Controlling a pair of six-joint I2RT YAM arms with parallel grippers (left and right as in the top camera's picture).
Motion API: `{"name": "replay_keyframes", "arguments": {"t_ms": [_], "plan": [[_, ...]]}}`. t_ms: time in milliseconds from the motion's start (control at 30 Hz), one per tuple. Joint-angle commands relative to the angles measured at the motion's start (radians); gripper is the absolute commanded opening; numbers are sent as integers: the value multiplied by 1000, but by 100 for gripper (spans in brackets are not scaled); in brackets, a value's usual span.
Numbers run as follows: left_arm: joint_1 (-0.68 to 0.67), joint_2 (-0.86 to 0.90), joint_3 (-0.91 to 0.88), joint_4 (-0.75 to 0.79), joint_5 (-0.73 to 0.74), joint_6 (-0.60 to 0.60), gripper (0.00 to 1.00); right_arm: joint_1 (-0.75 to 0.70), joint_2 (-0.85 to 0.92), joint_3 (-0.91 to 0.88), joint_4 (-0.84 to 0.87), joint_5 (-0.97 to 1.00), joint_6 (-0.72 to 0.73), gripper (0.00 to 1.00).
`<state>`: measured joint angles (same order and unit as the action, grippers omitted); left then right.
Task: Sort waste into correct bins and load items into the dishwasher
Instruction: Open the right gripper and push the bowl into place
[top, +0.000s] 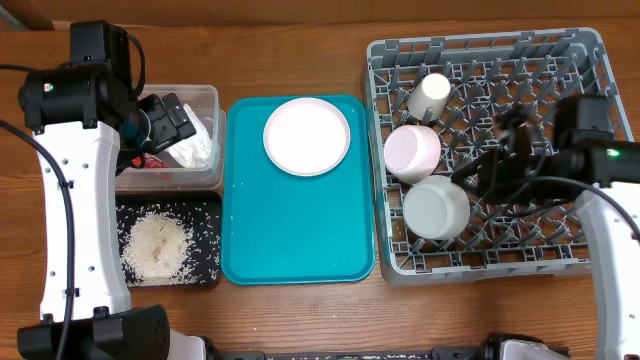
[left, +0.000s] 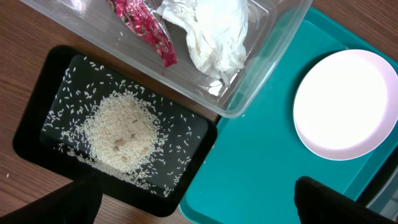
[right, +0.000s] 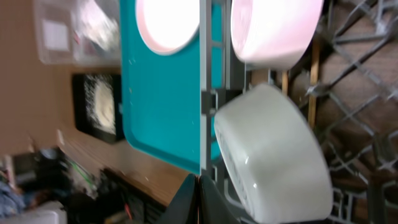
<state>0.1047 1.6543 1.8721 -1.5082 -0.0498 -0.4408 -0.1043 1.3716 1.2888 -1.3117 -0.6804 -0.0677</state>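
The pink plate (top: 307, 136) sits at 12 o'clock on the teal tray (top: 300, 240), not in the rack (top: 560, 70) at 3 o'clock. The right tool (right: 199, 196) is shut and empty beside the pale bowl (top: 436, 208). If it swings out, it could knock the bowl. The left tool (top: 172, 118) is wide open.

Teal rectangular plastic tray (top: 300, 230), plain; pale pink round plate (top: 307, 136) on it. Grey plastic dish rack (top: 560, 60), grid pattern, w/ pink bowl (top: 412, 152), pale greenish-white bowl (top: 436, 208), small cream cup (top: 429, 96). Clear rectangular plastic tub (top: 205, 95): crumpled red shiny wrapper (left: 144, 28), crumpled white paper napkin (left: 214, 34). Shallow black rectangular tray (top: 208, 203) speckled w/ white rice grains (top: 155, 243). Wooden table (top: 290, 55) brown, grain streaks.
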Motion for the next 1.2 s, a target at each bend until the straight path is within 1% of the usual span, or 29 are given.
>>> {"name": "replay_keyframes", "arguments": {"t_ms": [0,133,300,400,567,700,800,867,967,1000,1167], "plan": [[-7,5,2,-2,-10,15,100,62,-12,-16,-15,117,-6,5],[-7,5,2,-2,-10,15,100,91,-12,-47,-6,188,48,6],[-7,5,2,-2,-10,15,100,93,-12,-88,42,298,123,7],[-7,5,2,-2,-10,15,100,93,-12,-108,63,333,151,8],[-7,5,2,-2,-10,15,100,93,-12,-110,91,336,151,9],[-7,5,2,-2,-10,15,100,93,-12,-110,127,285,151,9],[-7,5,2,-2,-10,15,100,93,-12,-110,125,235,150,9],[-7,5,2,-2,-10,15,100,93,-12,-110,126,178,132,9],[-7,5,2,-2,-10,15,100,93,-12,-110,121,16,61,9],[-7,5,2,-2,-10,15,100,93,-12,-110,115,-13,59,9],[-7,5,2,-2,-9,15,100,101,-12,-110,48,-8,37,9]]}}
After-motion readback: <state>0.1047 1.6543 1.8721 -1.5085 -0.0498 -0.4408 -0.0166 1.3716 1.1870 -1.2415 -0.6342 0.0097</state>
